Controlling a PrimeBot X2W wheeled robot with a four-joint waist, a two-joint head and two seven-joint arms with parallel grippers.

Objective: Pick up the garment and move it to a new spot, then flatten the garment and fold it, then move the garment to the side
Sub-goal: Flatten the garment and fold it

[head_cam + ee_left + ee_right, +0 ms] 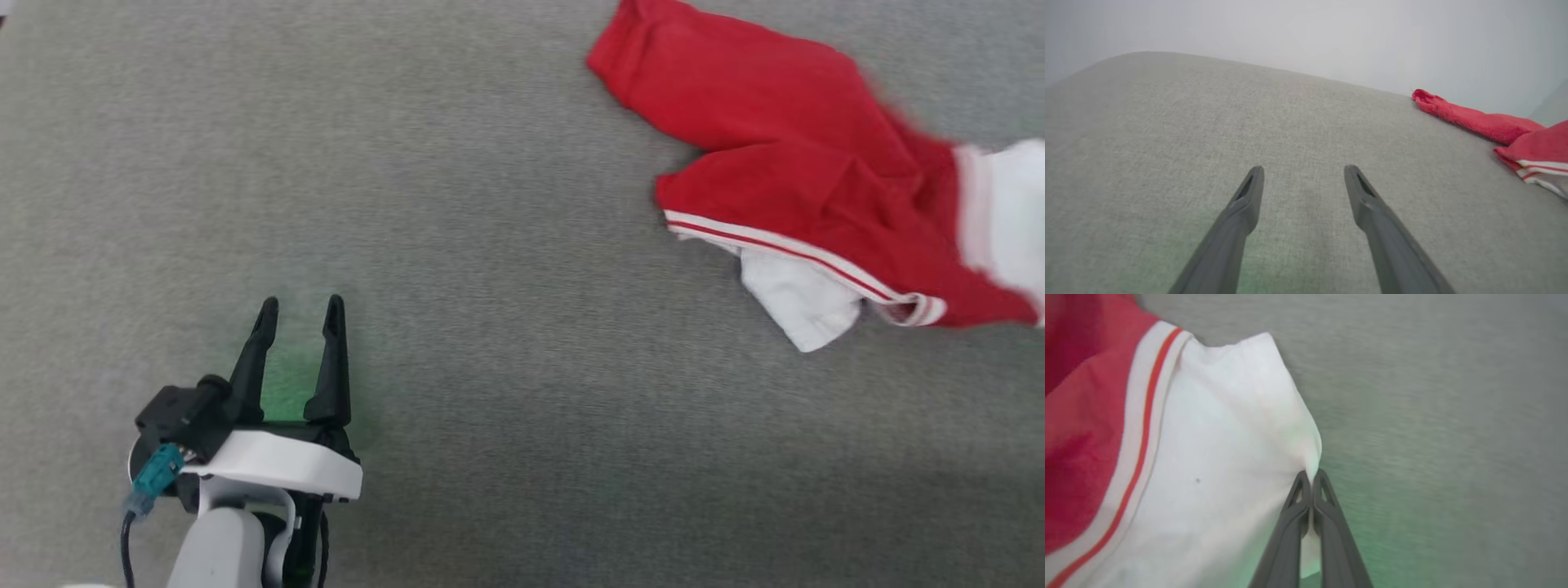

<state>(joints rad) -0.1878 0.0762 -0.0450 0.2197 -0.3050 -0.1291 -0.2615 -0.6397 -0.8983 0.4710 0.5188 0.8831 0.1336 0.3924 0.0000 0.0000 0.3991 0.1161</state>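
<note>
The garment lies crumpled at the upper right of the grey surface, red with white end panels and thin striped bands; its right end is blurred at that view's edge. In the right wrist view my right gripper is shut on the edge of the garment's white panel, fabric pinched between the fingertips. My left gripper stands open at the lower left, far from the cloth, with nothing between its fingers. In the left wrist view my left gripper points over bare surface, with the garment at the right edge.
The grey fabric-covered surface stretches across the whole head view. In the left wrist view its far edge meets a pale wall.
</note>
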